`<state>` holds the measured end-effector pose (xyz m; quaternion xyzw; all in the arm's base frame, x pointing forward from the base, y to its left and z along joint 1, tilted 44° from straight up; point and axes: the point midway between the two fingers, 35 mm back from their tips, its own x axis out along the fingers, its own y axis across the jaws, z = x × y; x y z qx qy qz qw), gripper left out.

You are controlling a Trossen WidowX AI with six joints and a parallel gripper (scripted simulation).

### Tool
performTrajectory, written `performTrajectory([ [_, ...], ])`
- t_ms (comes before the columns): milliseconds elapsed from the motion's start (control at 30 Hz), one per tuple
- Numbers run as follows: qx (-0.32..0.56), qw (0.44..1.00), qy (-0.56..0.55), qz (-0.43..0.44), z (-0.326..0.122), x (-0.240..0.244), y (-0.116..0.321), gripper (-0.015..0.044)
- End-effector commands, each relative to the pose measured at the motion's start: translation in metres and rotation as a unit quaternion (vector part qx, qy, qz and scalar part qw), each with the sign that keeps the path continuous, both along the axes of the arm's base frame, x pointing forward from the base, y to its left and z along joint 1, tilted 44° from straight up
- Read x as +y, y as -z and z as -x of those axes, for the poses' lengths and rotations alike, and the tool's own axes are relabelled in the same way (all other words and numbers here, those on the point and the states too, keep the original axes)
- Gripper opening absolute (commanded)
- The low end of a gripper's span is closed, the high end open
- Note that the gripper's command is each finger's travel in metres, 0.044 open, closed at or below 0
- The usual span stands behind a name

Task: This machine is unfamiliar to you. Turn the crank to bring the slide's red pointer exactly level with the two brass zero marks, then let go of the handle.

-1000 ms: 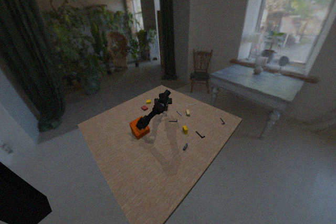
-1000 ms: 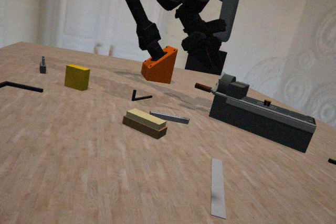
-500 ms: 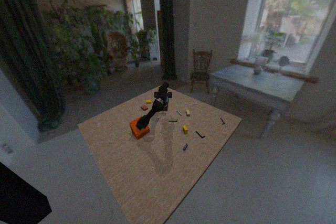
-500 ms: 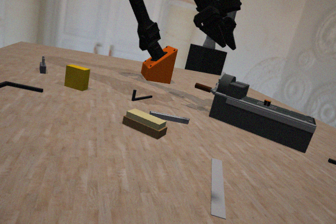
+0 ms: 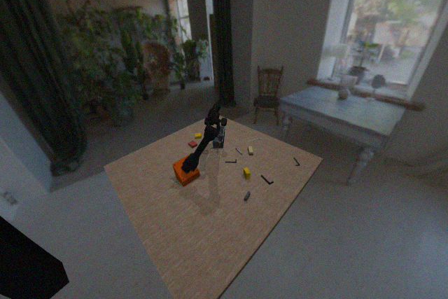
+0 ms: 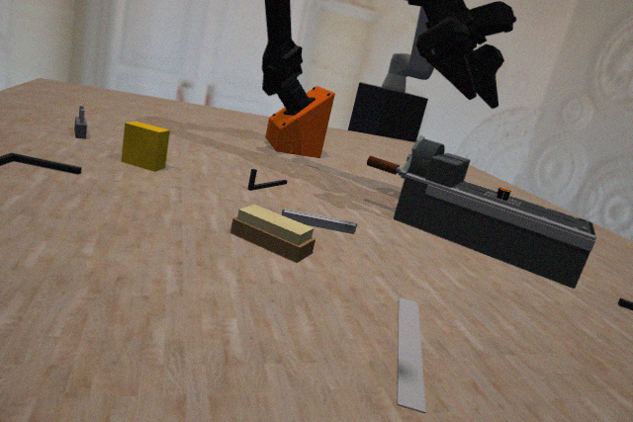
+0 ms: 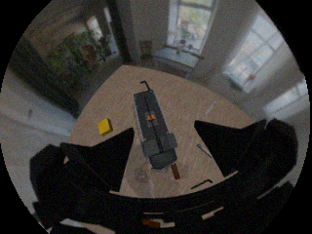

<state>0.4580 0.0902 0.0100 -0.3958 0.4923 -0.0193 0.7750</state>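
Observation:
The dark grey machine (image 5: 218, 143) (image 6: 491, 238) (image 7: 142, 103) stands on the table. Its crank has a brown handle (image 6: 382, 164) (image 7: 175, 172), which sticks out at the headstock end, with nothing touching it. A small red pointer (image 7: 150, 118) shows on the slide between yellowish marks in the wrist view; whether it is exactly level with them is too small to tell. In the exterior view an orange-topped piece (image 6: 503, 193) shows there. My gripper (image 6: 483, 101) (image 7: 164, 127) is open and empty, high above the machine and away from the handle.
Yellow blocks (image 5: 246, 173) (image 6: 144, 146) (image 7: 104, 127), a red block (image 5: 192, 143), a cream-and-brown block (image 5: 250, 150) (image 6: 270, 228), a flat metal strip (image 6: 410, 356), a grey bar (image 6: 319, 221) and black hex keys (image 5: 267, 180) lie around. The arm's orange base (image 5: 185, 176) (image 6: 307, 133) stands behind.

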Motion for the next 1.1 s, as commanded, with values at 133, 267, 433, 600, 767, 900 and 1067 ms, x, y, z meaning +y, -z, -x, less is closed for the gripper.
performTrajectory([
  [133, -0.024, 0.999, 0.023, 0.015, -0.017, 0.013, 0.021, 0.0440],
  [267, -0.024, 0.999, 0.024, 0.015, -0.015, -0.003, 0.040, 0.0440],
  [433, -0.025, 0.999, 0.023, 0.016, -0.009, -0.028, 0.065, 0.0440],
  [600, -0.025, 0.999, 0.023, 0.016, -0.008, -0.031, 0.069, 0.0440],
  [767, -0.025, 0.999, 0.023, 0.016, -0.008, -0.031, 0.069, 0.0440],
  [900, -0.025, 0.999, 0.023, 0.016, -0.008, -0.031, 0.069, 0.0440],
  [1067, -0.025, 0.999, 0.023, 0.016, -0.008, -0.031, 0.069, 0.0440],
])
